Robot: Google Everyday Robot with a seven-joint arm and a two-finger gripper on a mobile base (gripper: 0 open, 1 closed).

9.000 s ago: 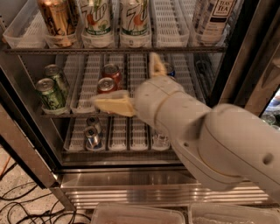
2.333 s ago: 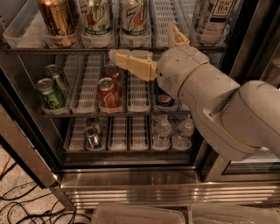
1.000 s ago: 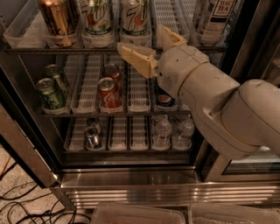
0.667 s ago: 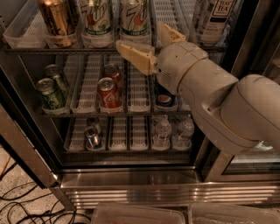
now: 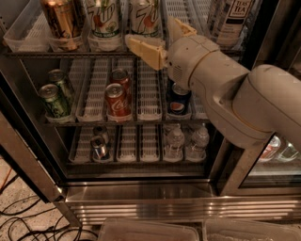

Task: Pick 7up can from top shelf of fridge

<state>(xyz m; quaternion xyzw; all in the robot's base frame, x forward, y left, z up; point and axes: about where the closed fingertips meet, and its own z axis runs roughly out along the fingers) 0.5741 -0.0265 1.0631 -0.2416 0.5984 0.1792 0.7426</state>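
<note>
**Gripper spread wide at the front edge of the top shelf, by the right-hand 7up can**

The gripper [image 5: 150, 30] sits at the front lip of the top shelf [image 5: 33, 53], its 2 tan fingers [image 5: 146, 49] splayed well apart. One finger reaches left along the shelf edge, just below the base of the right-hand 7up can [image 5: 145, 16]. The other points up beside that can's right side, in front of an open white lane [image 5: 181, 7]. It holds nothing, and whether either finger touches the can cannot be told.

A 2nd 7up can [image 5: 104, 21] stands just left of the first, with a bronze-gold can [image 5: 61, 21] further left. A tea bottle [image 5: 230, 19] stands to the right, past the open lane.

The rounded cream wrist [image 5: 193, 59] follows the fingers, and the thick arm [image 5: 254, 103] runs down and right across the fridge [image 5: 141, 202] opening, covering the right ends of the racks.

On the rack below are 2 green cans [image 5: 54, 99], 2 red cans [image 5: 116, 96] and a blue can [image 5: 178, 101] tucked under the wrist, with bare lanes between them. The lowest rack holds small water bottles [image 5: 175, 141]. The dark door frame [image 5: 23, 160] angles across the lower left, above cables [image 5: 28, 221] on the floor.
</note>
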